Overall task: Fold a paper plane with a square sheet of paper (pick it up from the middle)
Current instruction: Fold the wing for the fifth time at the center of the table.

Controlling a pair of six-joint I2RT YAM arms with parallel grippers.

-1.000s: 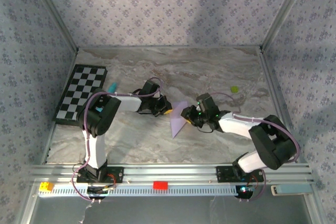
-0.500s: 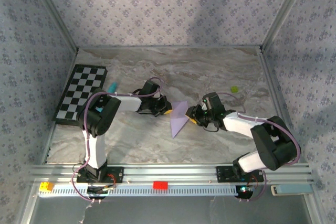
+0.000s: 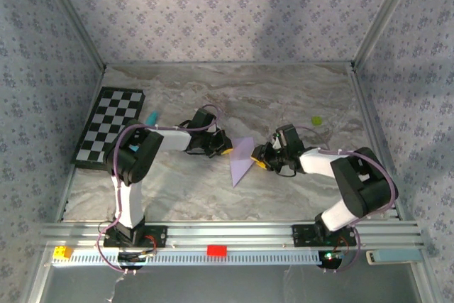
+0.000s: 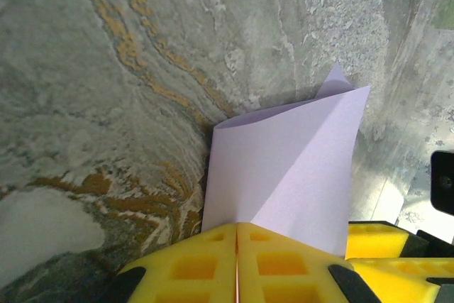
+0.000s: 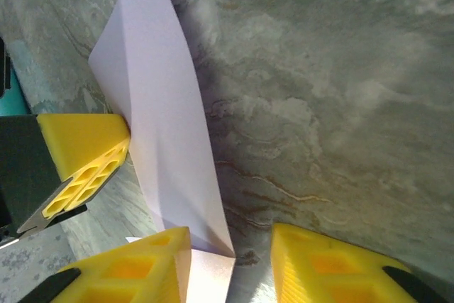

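Observation:
The square sheet of paper (image 3: pixel 241 158) is pale lilac and folded into a creased, pointed shape, held up off the marble table near its middle. My left gripper (image 3: pixel 225 149) is shut on its left edge; in the left wrist view the yellow fingers (image 4: pixel 191 264) meet on the paper (image 4: pixel 298 168). My right gripper (image 3: pixel 259 157) stands open at the paper's right edge. In the right wrist view the paper's (image 5: pixel 163 104) lower corner lies between the right gripper's (image 5: pixel 230 264) fingers, against the left one. The left gripper's finger (image 5: pixel 81 154) shows beside it.
A black-and-white checkerboard (image 3: pixel 110 127) lies at the far left, with a teal pen (image 3: pixel 151 117) beside it. A small green piece (image 3: pixel 316 120) sits at the back right. On the near rail rest a red block (image 3: pixel 216 250) and a yellow block (image 3: pixel 62 252).
The right arm's elbow has swung away from the near edge, while its gripper shifted slightly right and stayed at the paper's edge. The left arm and the paper have hardly moved.

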